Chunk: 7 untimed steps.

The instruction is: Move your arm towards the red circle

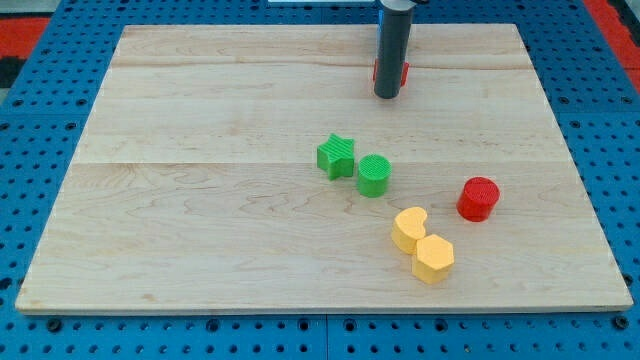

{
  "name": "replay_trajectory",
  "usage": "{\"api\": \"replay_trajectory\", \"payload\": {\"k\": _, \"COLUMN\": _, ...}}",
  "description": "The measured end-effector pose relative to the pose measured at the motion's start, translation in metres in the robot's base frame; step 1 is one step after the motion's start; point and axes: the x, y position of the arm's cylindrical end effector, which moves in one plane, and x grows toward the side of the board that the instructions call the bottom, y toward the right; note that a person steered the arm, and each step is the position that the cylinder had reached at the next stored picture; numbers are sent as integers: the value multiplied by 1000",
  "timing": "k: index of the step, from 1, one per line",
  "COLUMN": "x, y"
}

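Observation:
The red circle [478,198] stands on the wooden board at the view's right, below the middle. My tip [386,96] is near the view's top, right of centre, far above and to the left of the red circle. A second red block [403,72] sits just behind my rod and is mostly hidden by it. A blue block [379,28] shows as a thin edge behind the rod near the top.
A green star [337,156] and a green circle [374,175] sit close together near the centre. A yellow heart-like block [408,228] and a yellow hexagon [434,259] touch each other at the lower right, just left of the red circle. The board's [200,200] edges border blue pegboard.

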Motion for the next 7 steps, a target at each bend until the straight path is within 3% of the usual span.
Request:
{"api": "replay_trajectory", "payload": {"k": 2, "x": -15, "y": 0}}
{"api": "replay_trajectory", "payload": {"k": 3, "x": 19, "y": 2}}
{"api": "replay_trajectory", "payload": {"k": 6, "x": 125, "y": 182}}
{"api": "replay_trajectory", "payload": {"k": 7, "x": 185, "y": 188}}
